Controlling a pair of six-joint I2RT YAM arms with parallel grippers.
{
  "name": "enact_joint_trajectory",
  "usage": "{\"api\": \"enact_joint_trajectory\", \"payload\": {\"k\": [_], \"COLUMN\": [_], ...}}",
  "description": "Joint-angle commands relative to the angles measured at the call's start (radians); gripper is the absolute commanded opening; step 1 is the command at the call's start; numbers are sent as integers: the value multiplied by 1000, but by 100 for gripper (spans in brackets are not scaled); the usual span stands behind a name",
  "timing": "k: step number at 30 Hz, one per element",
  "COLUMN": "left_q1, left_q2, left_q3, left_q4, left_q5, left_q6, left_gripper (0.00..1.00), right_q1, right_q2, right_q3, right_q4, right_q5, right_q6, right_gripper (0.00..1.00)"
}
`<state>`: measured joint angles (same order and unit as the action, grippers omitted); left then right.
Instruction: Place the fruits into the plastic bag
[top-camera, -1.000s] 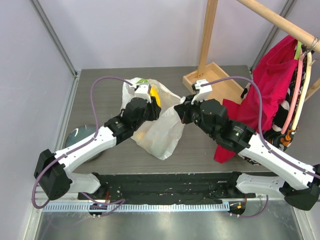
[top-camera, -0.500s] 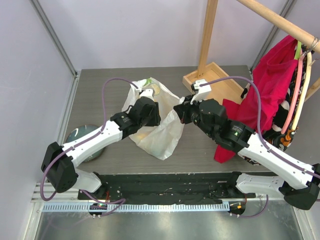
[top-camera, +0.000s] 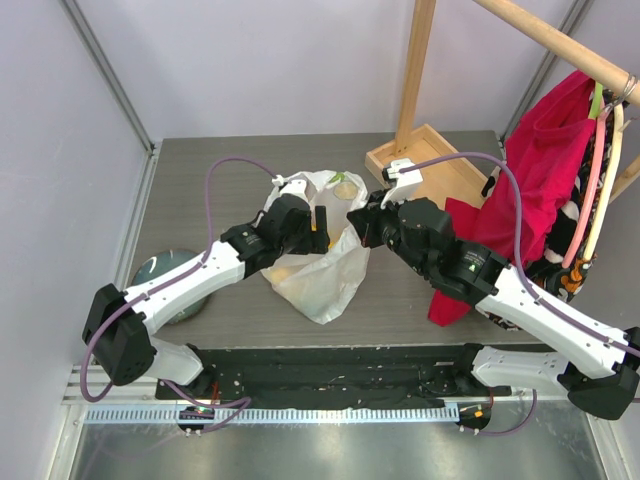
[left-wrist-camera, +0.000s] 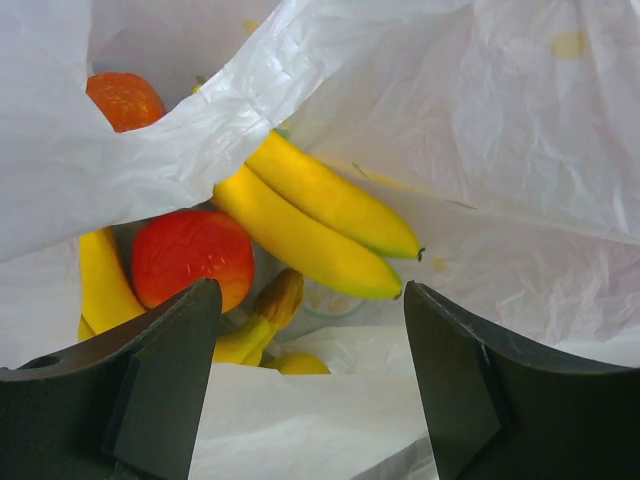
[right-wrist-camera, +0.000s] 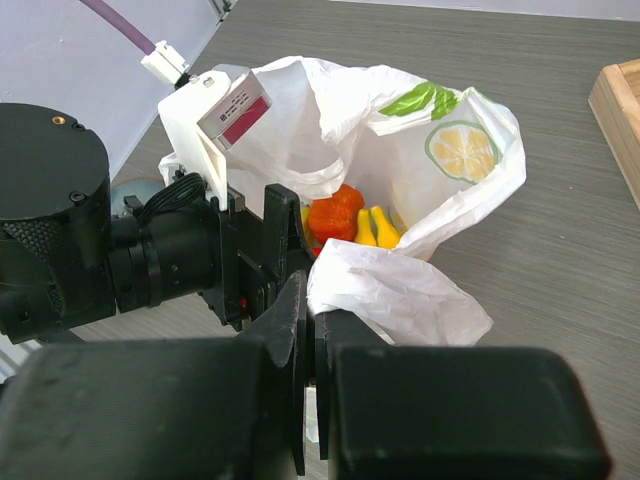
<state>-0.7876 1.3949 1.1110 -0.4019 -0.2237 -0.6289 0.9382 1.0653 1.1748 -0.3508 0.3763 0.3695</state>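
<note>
The plastic bag (top-camera: 322, 278) lies mid-table, white with a lemon print (right-wrist-camera: 462, 150). Inside it in the left wrist view are the yellow banana bunch (left-wrist-camera: 310, 215), a red-orange round fruit (left-wrist-camera: 193, 255) and an orange fruit (left-wrist-camera: 125, 98). The right wrist view shows an orange-red fruit (right-wrist-camera: 335, 212) and yellow fruit (right-wrist-camera: 378, 226) in the mouth. My left gripper (top-camera: 320, 232) is open and empty at the bag's mouth, just above the fruits (left-wrist-camera: 310, 400). My right gripper (top-camera: 362, 224) is shut on the bag's near rim (right-wrist-camera: 312, 318) and holds it up.
A round grey plate (top-camera: 158, 272) lies at the left, partly under my left arm. A wooden tray (top-camera: 425, 160) with an upright post stands at the back right. A red cloth (top-camera: 545, 170) hangs from a rail on the right.
My left gripper has moved down at the bag's mouth. The yellow fruit at its tip a second ago is gone from there. The right arm has stayed put.
</note>
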Motion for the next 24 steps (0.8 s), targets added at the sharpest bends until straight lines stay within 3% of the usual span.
{"api": "enact_joint_trajectory", "payload": {"k": [1, 8, 16, 24], "left_q1": [-4, -4, -4, 7], "left_q2": [-13, -51, -22, 0], "left_q3": [36, 24, 130, 208], "left_q4": [20, 129, 225, 311], "left_q5": [4, 124, 395, 487], "left_q6": [8, 92, 146, 123], "left_gripper": [78, 82, 87, 88], "right_q1": [-6, -4, -4, -4], "right_q2": [1, 4, 4, -14], "right_q3": [37, 37, 36, 26], "right_q4": [39, 41, 42, 38], "right_q5": [6, 7, 3, 16], "right_q6": [9, 11, 16, 19], "right_gripper": [1, 1, 1, 1]}}
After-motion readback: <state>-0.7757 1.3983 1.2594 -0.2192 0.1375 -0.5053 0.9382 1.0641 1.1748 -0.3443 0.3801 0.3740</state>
